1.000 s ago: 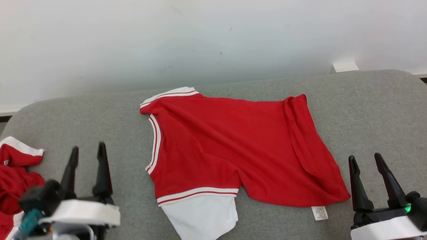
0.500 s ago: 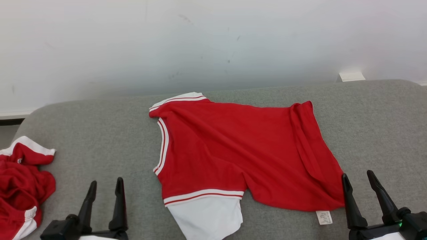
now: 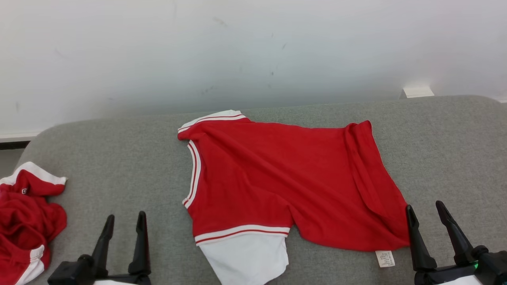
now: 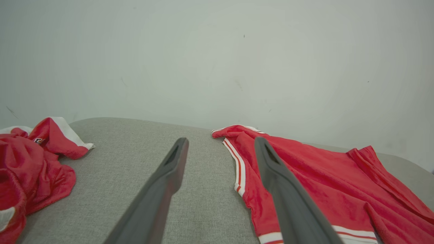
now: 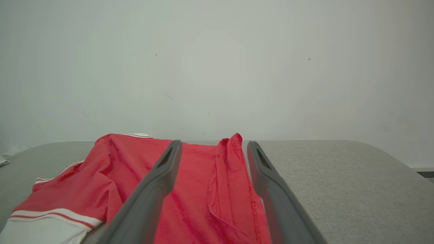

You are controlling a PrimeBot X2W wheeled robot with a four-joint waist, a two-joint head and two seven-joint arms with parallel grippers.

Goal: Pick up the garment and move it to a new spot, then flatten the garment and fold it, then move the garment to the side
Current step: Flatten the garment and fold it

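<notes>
Since the earlier frame my left gripper (image 3: 125, 215) has drawn back low; it and my right gripper (image 3: 423, 205) stand apart, empty, flanking the red garment (image 3: 285, 182), which lies rumpled on the grey cushion (image 3: 99, 150), probably set there so I can flatten it next.

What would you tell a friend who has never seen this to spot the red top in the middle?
Find the grey cushion against the white wall. Near its middle lies the red top, spread almost flat, with white red-striped trim and a white label at its near right corner. The other red garment, at the cushion's left end, is crumpled in a heap.
</notes>
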